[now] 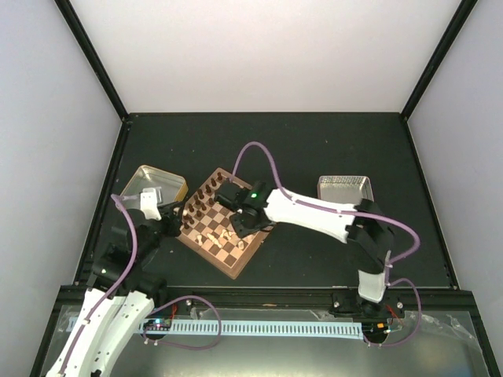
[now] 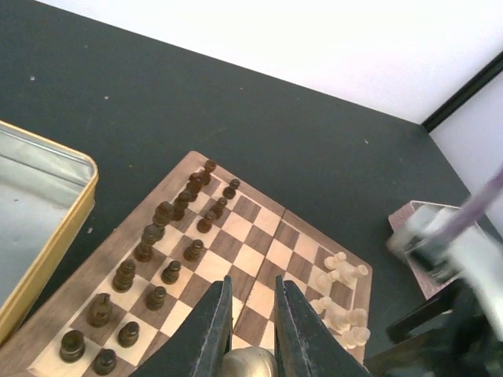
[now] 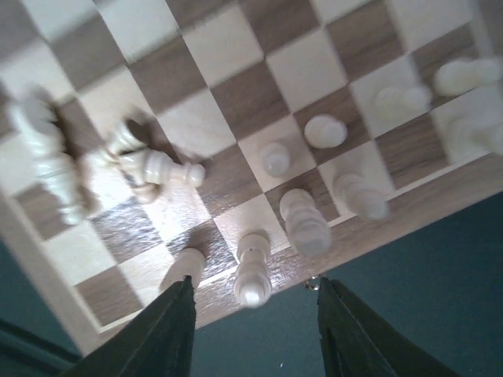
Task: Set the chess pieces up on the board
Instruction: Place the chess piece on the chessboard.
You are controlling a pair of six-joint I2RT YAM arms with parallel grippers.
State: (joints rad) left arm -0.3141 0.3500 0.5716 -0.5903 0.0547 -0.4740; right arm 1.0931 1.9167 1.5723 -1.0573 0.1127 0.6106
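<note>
Hovering over the board (image 1: 226, 251), our right gripper (image 3: 255, 306) has its fingers wide apart. A cream piece (image 3: 253, 275) stands upright in the edge row just below the gap, touching neither finger, so we judge it just set down. Nearby, toppled pieces (image 3: 149, 169) need righting. Our left gripper (image 2: 253, 289) is pinched narrow on what looks like a pale piece (image 2: 247, 363), off to the side, likely to hand it over to the right gripper. The dark pieces (image 2: 161, 236) fill two rows.

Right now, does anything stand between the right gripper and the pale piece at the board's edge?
Nothing visible does. The right gripper is open, jaws either side of that upright pale piece on the board. Pale neighbours stand close beside it, not between.
</note>
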